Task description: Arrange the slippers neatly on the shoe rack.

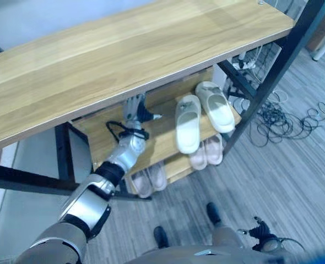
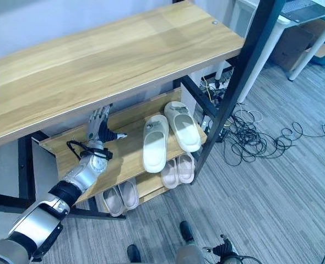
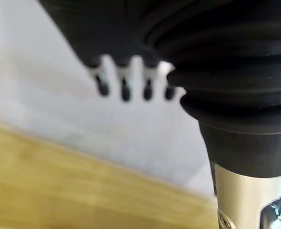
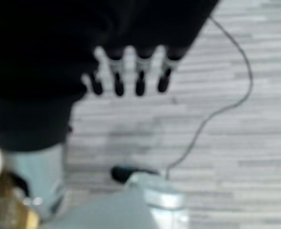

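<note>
Shoe rack [image 1: 124, 60]: wooden shelves on a black frame; wide top board, middle shelf [image 2: 130, 147] below it, lower shelf [image 1: 176, 165] under that.

Middle shelf: two cream slippers side by side at its right end; left cream slipper [image 1: 188, 123] lies lengthwise with one end at the shelf's front edge; right cream slipper [image 1: 215, 105] is just beside it, angled a little away, toe ends close, apart further forward; both soles down.

Lower shelf: pink pair on the right [image 1: 206, 153], the two touching or nearly so; second pink pair on the left [image 1: 149, 179], also side by side, sticking out past the shelf front.

Left hand [image 2: 98, 125]: under the top board, over the left-middle of the middle shelf; fingers straight and spread, pointing up towards the wall behind the rack, thumb out to the side towards the slippers; holds nothing; well apart from the left cream slipper, bare shelf between them. Left wrist view agrees: fingers [image 3: 125, 88] extended in a row, nothing in them, wood surface and pale wall past them.

Right hand [image 4: 131, 76]: down low by the robot's side over the grey plank floor [image 1: 294, 181]; fingers hang loosely extended, empty.

Tangle of dark cables [image 2: 261, 137] on the floor right of the rack; white desk leg [image 2: 311, 47] at the far right.
</note>
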